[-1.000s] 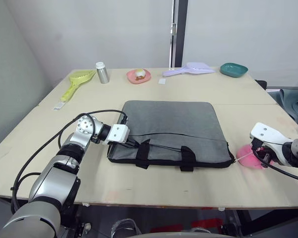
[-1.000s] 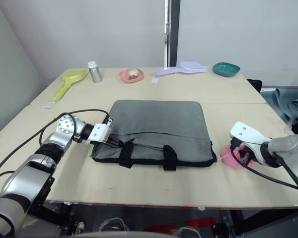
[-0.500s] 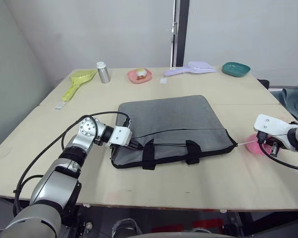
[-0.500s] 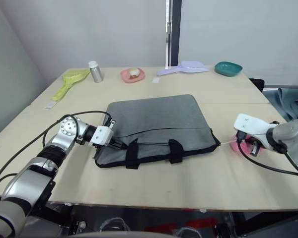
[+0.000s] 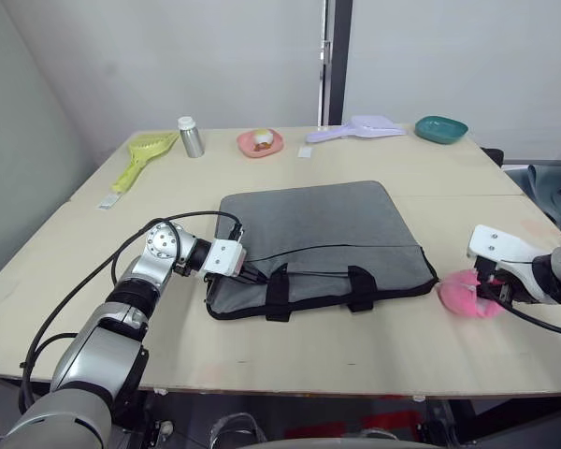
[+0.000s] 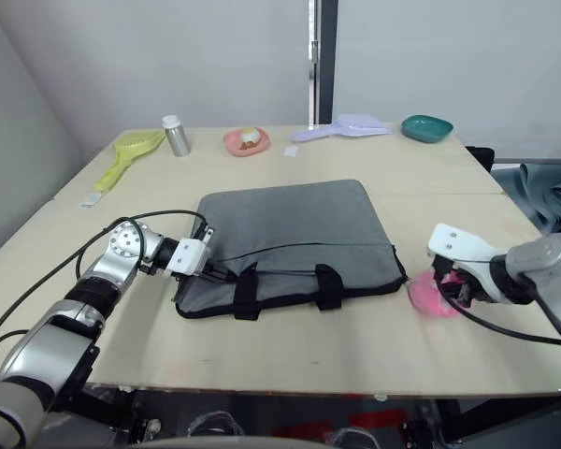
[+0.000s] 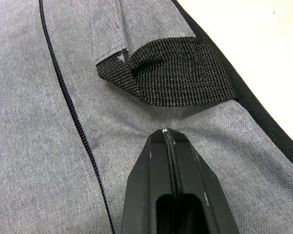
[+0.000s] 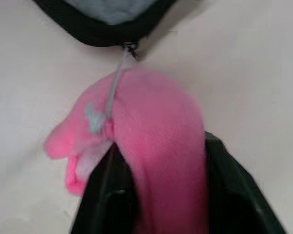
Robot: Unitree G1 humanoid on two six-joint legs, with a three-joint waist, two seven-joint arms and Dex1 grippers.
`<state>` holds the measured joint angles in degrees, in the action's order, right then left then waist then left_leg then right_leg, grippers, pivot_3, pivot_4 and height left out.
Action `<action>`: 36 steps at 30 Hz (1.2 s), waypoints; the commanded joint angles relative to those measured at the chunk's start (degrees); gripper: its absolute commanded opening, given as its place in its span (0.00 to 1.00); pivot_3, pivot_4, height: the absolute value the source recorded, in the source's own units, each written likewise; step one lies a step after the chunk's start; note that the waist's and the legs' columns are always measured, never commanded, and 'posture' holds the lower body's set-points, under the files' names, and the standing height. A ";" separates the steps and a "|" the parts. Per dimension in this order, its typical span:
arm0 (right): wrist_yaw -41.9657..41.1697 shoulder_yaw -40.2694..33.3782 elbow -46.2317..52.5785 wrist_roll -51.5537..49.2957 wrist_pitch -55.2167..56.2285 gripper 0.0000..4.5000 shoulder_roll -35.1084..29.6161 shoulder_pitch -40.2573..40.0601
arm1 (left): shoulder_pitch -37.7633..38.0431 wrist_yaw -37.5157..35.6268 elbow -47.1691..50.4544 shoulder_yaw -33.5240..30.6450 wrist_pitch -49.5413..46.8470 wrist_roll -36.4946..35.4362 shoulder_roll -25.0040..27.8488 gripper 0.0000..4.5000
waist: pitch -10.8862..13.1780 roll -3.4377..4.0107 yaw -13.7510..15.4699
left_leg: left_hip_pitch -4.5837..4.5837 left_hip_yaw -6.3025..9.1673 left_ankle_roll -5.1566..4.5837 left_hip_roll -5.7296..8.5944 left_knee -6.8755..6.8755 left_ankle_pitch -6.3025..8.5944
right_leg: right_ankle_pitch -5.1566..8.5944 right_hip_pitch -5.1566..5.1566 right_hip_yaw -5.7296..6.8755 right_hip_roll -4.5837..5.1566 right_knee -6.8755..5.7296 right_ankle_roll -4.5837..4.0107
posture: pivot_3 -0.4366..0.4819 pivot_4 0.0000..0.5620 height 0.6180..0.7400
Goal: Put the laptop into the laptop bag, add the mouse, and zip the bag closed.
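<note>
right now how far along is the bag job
Nearly done: the laptop bag lies flat, its zipper drawn to the corner by the right gripper. That gripper holds the pink plush tied to the zipper; the left gripper pinches the bag's fabric. Left: let go.

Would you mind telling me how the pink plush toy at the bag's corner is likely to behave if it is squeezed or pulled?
The pink plush toy looks soft and probably squashes between the right gripper fingers. It seems light. A thin cord appears to join it to the laptop bag zipper, so pulling it likely tugs the bag.
</note>
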<state>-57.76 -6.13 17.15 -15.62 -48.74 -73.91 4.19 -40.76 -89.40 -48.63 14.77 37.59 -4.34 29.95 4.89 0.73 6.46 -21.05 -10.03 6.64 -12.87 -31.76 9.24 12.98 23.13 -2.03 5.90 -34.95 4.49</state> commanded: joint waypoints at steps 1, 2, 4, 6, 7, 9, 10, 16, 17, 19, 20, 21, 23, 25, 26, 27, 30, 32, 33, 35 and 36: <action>-1.77 -6.02 -1.97 -1.54 -0.98 0.66 -1.25 -0.70 | 3.54 -2.85 -2.39 3.90 -4.88 3.97 0.79 0.00 | 0.00 0.00 -0.15 | 0.00 0.00 0.00 0.00 0.00 0.00 | 0.00 0.00 0.01 0.00 0.00 0.01 | 0.48 0.27 1.00; -2.63 -7.56 -3.52 -1.89 -1.09 0.74 -1.64 -0.83 | 3.11 -2.59 -1.54 3.21 -6.12 3.19 0.78 0.00 | 0.02 0.00 -0.25 | -0.01 0.00 0.00 -0.01 0.00 0.00 | 0.01 0.01 0.01 0.00 0.00 0.01 | 0.48 0.27 1.00; -4.87 -10.51 -6.36 -2.56 -1.04 0.89 -2.61 -1.25 | 2.84 -2.88 0.86 2.34 -7.91 1.65 1.18 0.00 | 0.07 -0.04 -0.24 | -0.05 0.00 0.01 0.00 0.00 0.00 | 0.01 0.03 0.01 0.01 0.01 0.01 | 0.48 0.27 1.00; -7.43 -13.23 -9.02 -2.98 -0.49 0.99 -3.93 -1.91 | 3.38 -3.10 4.50 2.21 -10.35 -0.38 2.31 0.00 | 0.15 -0.08 -0.29 | -0.11 -0.01 0.01 0.01 0.00 0.00 | 0.01 0.13 0.01 0.02 0.02 0.00 | 0.48 0.27 1.00; -8.33 -14.16 -10.09 -3.14 -0.03 0.99 -4.40 -1.94 | 3.76 -3.10 6.26 2.17 -11.58 -1.20 2.87 0.00 | 0.23 -0.16 -0.34 | -0.16 -0.03 0.01 0.01 0.01 0.00 | 0.01 0.27 0.01 0.02 0.02 0.00 | 0.48 0.27 1.00; -9.87 -15.91 -12.34 -3.91 0.50 0.99 -5.12 -0.82 | 4.86 -3.10 10.39 2.25 -13.68 -2.82 4.42 0.00 | 0.36 -0.19 -0.50 | -0.42 -0.02 0.00 -0.08 0.00 0.00 | -0.01 0.51 0.06 -0.07 0.01 -0.06 | 0.48 0.27 1.00; -10.08 -16.47 -13.72 -4.26 0.83 0.99 -5.25 0.23 | 5.46 -3.10 12.61 1.97 -14.64 -3.39 5.10 0.00 | 0.39 -0.22 -0.67 | -0.52 -0.03 -0.01 -0.12 -0.01 -0.01 | -0.01 0.64 0.05 -0.12 0.01 -0.09 | 0.48 0.27 1.00; -10.00 -18.81 -16.62 -7.44 1.13 0.99 -3.73 6.28 | 8.43 -0.21 24.61 -1.39 -24.06 -6.42 8.84 0.00 | 1.20 -0.06 -1.22 | -1.05 -0.01 -0.52 -0.38 -0.23 -0.17 | 0.08 1.13 0.11 -0.38 -0.11 -0.38 | 0.48 0.27 1.00; -9.90 -18.80 -15.87 -7.91 1.20 1.00 -3.18 6.56 | 8.62 0.97 25.63 -2.36 -25.25 -6.68 9.41 0.06 | 1.35 -0.06 -1.21 | -1.07 -0.01 -0.53 -0.40 -0.23 -0.16 | 0.09 1.17 0.11 -0.40 -0.13 -0.41 | 0.48 0.27 1.00; -9.88 -18.69 -13.87 -8.49 1.34 1.00 -2.25 5.72 | 8.97 1.85 27.24 -4.14 -28.61 -8.17 10.68 0.19 | 1.61 -0.42 -1.05 | -1.07 0.01 -0.54 -0.46 -0.23 -0.16 | 0.15 1.21 0.17 -0.45 -0.26 -0.50 | 0.48 0.27 1.00; -9.59 -18.59 -12.92 -8.61 1.42 1.00 -1.76 5.22 | 9.10 2.30 28.01 -5.13 -29.75 -8.80 11.35 0.26 | 1.74 -0.60 -1.01 | -1.08 0.06 -0.54 -0.54 -0.23 -0.16 | 0.18 1.21 0.24 -0.51 -0.31 -0.56 | 0.48 0.27 1.00; -9.44 -19.04 -11.71 -9.37 1.35 1.00 -0.85 5.09 | 9.32 2.91 28.84 -6.39 -30.15 -9.40 12.06 0.35 | 1.84 -0.67 -1.00 | -1.11 0.08 -0.53 -0.58 -0.25 -0.16 | 0.19 1.22 0.26 -0.56 -0.31 -0.57 | 0.48 0.27 1.00; -9.08 -20.03 -9.55 -11.12 0.61 1.00 0.59 5.42 | 9.74 3.57 30.22 -8.44 -30.68 -10.51 13.49 0.51 | 1.92 -0.69 -0.97 | -1.22 0.08 -0.51 -0.57 -0.35 -0.14 | 0.18 1.27 0.26 -0.55 -0.31 -0.58 | 0.48 0.27 1.00; -8.87 -21.69 -6.73 -13.72 -0.71 1.00 2.13 5.87 | 10.67 4.37 31.87 -11.15 -30.20 -11.52 15.49 0.67 | 2.15 -0.69 -0.87 | -1.32 0.09 -0.56 -0.57 -0.48 -0.09 | 0.18 1.31 0.25 -0.53 -0.35 -0.58 | 0.48 0.27 1.00; -8.82 -22.97 -4.22 -15.95 -1.73 1.00 3.43 5.94 | 12.09 5.05 33.00 -13.23 -27.41 -11.17 17.29 0.75 | 2.25 -0.72 -0.82 | -1.33 0.08 -0.56 -0.56 -0.50 -0.09 | 0.18 1.33 0.24 -0.53 -0.37 -0.58 | 0.48 0.27 1.00; -8.72 -23.80 -2.53 -17.44 -2.45 1.00 4.29 5.96 | 13.09 5.57 33.72 -14.53 -25.35 -10.79 18.47 0.83 | 2.30 -0.74 -0.90 | -1.35 0.10 -0.56 -0.57 -0.53 -0.08 | 0.18 1.34 0.25 -0.53 -0.40 -0.58 | 0.48 0.27 1.00; -7.31 -24.56 2.43 -19.70 -3.89 1.00 6.60 4.11 | 19.87 3.13 37.49 -17.32 -19.05 -10.67 23.43 0.98 | 2.34 -0.77 -1.04 | -1.34 0.10 -0.54 -0.64 -0.53 -0.06 | 0.18 1.36 0.25 -0.60 -0.42 -0.58 | 0.48 0.27 1.00; -5.51 -24.11 5.48 -21.48 -5.07 1.00 8.19 3.64 | 24.86 1.72 41.49 -18.75 -16.92 -12.53 25.35 0.98 | 2.34 -0.77 -0.93 | -1.32 0.08 -0.49 -0.73 -0.56 0.04 | 0.18 1.32 0.25 -0.65 -0.36 -0.59 | 0.48 0.27 1.00; -4.85 -23.97 6.29 -22.11 -5.52 1.00 8.59 3.73 | 26.01 1.68 42.67 -19.03 -16.85 -13.27 25.66 0.98 | 2.34 -0.77 -0.78 | -1.32 0.08 -0.49 -0.74 -0.57 0.04 | 0.18 1.32 0.26 -0.66 -0.36 -0.58 | 0.48 0.27 1.00; -3.21 -23.42 10.25 -26.12 -7.11 1.00 10.37 4.95 | 28.26 2.28 45.42 -19.04 -16.85 -14.13 25.61 0.98 | 2.43 -0.79 -0.11 | -1.33 0.09 -0.47 -0.73 -0.66 0.05 | 0.18 1.33 0.28 -0.62 -0.45 -0.57 | 0.48 0.27 1.00; -1.99 -23.13 13.14 -29.55 -8.35 1.00 11.82 6.18 | 29.25 2.88 46.61 -18.78 -16.38 -14.13 25.10 0.98 | 2.45 -0.80 0.02 | -1.35 0.09 -0.46 -0.80 -0.78 0.05 | 0.18 1.33 0.34 -0.62 -0.56 -0.58 | 0.48 0.27 1.00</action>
<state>-61.17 -28.25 25.08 -40.19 -55.89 -62.94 8.72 -11.85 -87.07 -5.62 -3.00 20.00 -17.14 54.80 7.35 -0.08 6.48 -22.39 -9.95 6.19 -13.71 -32.68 9.30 13.17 24.45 -1.69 5.26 -35.65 3.90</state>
